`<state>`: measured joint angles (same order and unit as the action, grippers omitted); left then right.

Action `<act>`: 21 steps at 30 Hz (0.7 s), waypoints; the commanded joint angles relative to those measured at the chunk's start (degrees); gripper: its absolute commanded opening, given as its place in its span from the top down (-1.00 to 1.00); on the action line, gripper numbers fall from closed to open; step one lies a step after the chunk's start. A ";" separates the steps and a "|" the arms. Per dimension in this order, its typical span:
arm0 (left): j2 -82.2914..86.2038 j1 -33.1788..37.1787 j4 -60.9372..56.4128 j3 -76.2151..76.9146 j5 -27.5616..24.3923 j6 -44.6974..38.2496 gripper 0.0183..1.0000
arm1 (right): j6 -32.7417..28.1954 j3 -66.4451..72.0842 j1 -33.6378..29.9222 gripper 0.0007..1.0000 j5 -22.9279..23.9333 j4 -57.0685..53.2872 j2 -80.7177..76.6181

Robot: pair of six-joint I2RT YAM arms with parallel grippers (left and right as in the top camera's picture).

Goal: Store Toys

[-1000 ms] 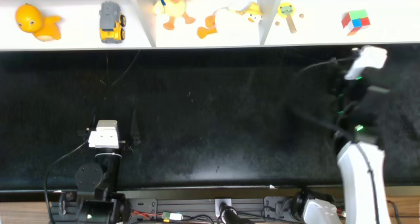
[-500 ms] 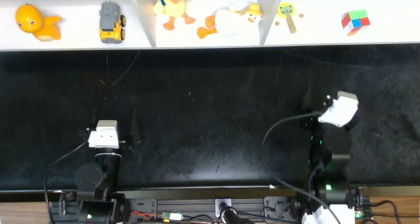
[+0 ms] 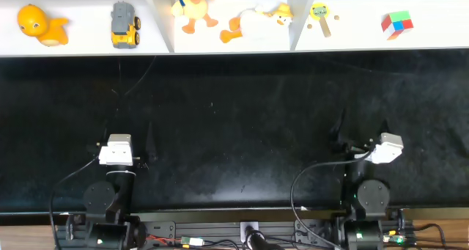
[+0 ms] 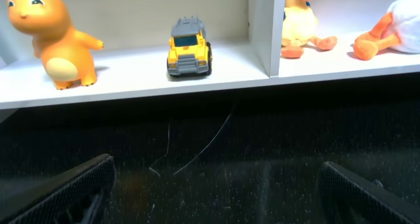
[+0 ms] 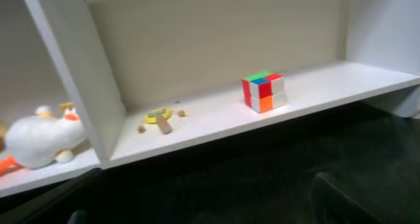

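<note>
Both arms are seen well above the black mat, close to their bases. The left gripper is shown with its fingers spread wide and nothing held between them; only the finger ends are caught, the rest being cut off by the frame edge. The right gripper is likewise spread and empty, though its fingers are dark against the mat and their outlines are hard to make out. Beyond the mat, the toys are found stored in the white shelf, which is parted into three compartments by upright dividers. In the left compartment an orange figure, clipped at the crown in the left wrist view, is stood well apart from a yellow truck. In the middle compartment a yellow duck plush, its head cut off in that view, is sat beside a white duck plush, of which only part is caught. In the right compartment a small flat toy, too small for its detail to be told, is laid near a coloured cube.
</note>
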<state>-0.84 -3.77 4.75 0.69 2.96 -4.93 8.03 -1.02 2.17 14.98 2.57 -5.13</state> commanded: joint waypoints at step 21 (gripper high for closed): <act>0.68 -0.15 0.04 -0.20 -0.35 -1.07 -1.00 | 0.55 0.76 2.99 -0.99 -0.35 -5.55 4.92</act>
<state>-0.84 -3.77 4.75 0.69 2.98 -4.93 8.21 -1.02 7.11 14.76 -3.09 -0.80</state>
